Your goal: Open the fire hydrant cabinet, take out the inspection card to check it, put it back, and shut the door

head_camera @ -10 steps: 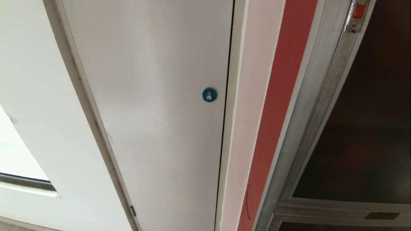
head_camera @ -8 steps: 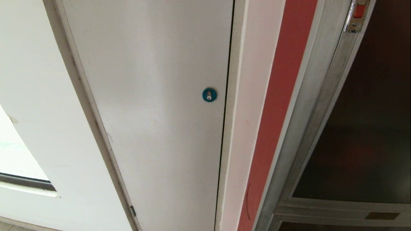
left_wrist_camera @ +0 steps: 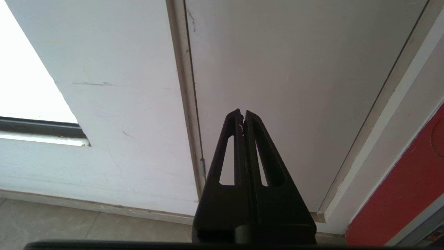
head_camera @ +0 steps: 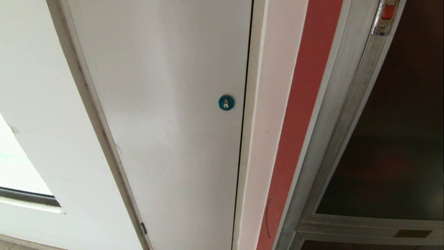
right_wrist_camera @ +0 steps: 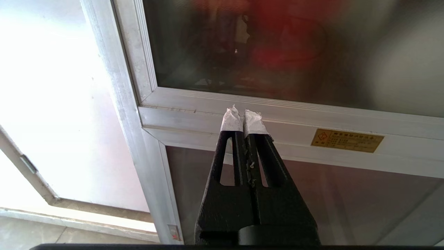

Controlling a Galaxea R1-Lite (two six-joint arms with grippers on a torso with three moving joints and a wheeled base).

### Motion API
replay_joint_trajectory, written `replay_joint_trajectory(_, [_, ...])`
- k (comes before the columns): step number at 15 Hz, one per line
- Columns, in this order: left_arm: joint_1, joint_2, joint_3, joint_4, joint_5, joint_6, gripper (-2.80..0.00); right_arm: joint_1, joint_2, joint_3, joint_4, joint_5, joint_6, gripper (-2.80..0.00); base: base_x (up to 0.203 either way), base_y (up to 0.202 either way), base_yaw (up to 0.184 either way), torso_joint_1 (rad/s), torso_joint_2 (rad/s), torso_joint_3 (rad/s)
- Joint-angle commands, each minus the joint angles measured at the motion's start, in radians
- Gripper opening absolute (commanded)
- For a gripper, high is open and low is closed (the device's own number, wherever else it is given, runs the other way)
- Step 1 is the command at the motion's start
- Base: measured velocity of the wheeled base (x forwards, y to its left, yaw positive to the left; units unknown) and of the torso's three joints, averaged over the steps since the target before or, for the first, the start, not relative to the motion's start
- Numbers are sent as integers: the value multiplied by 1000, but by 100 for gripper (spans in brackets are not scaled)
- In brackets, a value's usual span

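Note:
The fire hydrant cabinet (head_camera: 333,132) stands at the right of the head view, brushed-silver frame around dark glass. Its door (head_camera: 392,139) is closed, with the red-and-chrome latch (head_camera: 385,17) at the top right. In the right wrist view my right gripper (right_wrist_camera: 242,116) is shut and empty, its white-taped tips pointing at the silver crossbar (right_wrist_camera: 277,114) under the door's glass (right_wrist_camera: 277,45); red shapes show dimly behind it. My left gripper (left_wrist_camera: 242,113) is shut and empty, facing a plain white door panel. The inspection card is out of view. Neither arm appears in the head view.
A white door (head_camera: 166,114) with a blue round lock (head_camera: 226,102) fills the middle of the head view. A red wall strip (head_camera: 298,114) separates it from the cabinet. A lower dark panel sits under the crossbar, which bears a brass plate. Floor tiles (left_wrist_camera: 69,225) lie below.

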Motion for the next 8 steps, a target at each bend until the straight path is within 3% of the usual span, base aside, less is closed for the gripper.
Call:
replay_joint_trajectory(1, [0, 1, 0, 0, 0, 0, -280, 0, 1, 1, 0, 1, 1, -280, 0, 0, 0, 0, 0, 0])
replay_joint_trajectory(3, [0, 1, -1, 0, 0, 1, -280, 0, 1, -32, 4, -2, -7, -280, 0, 0, 0, 0, 0, 0])
replay_joint_trajectory(8, [0, 1, 1, 0, 0, 1, -280, 1, 185, -323, 85, 25, -6, -280, 0, 0, 0, 0, 0, 0])
